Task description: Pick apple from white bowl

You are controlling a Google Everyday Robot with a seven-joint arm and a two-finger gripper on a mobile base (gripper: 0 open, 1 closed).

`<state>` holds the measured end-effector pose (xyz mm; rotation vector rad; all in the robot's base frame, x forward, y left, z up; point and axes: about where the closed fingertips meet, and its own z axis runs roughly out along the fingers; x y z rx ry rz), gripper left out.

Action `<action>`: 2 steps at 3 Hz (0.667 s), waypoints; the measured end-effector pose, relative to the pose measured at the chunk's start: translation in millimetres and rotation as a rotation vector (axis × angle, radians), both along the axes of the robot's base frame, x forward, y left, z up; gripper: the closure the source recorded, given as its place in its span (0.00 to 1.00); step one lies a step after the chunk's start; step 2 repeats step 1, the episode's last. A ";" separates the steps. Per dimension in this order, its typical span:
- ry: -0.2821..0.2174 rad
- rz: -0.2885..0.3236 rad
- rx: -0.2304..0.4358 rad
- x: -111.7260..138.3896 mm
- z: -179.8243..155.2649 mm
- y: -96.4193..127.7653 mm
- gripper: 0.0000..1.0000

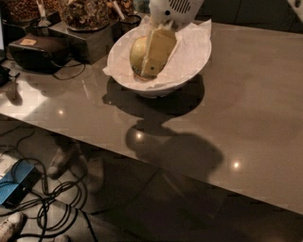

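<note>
Pincer above the white bowl, right at the apple

The pincer (147,66) reached down from the top of the view, above the white bowl (156,90). Its pale, flat part sat right in front of the apple (137,52) and hid most of it. I could not tell if the pincer was squeezing the apple or just sitting around it. The apple looked yellow and round, and it lay inside the bowl on the crumpled white paper (189,47), on the left side. The bowl stood on the shiny grey worktop (246,94) near the far edge and made a dark shadow under it. Behind the bowl, to the left, stood a glass jar (85,12) of brown bits and a black box (38,49). Down on the floor lay black cables (47,194).
</note>
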<state>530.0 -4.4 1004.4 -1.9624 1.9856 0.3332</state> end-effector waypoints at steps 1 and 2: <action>-0.022 -0.006 0.016 5.8 1.5 5.0 1.00; -0.022 -0.006 0.016 5.8 1.5 5.0 1.00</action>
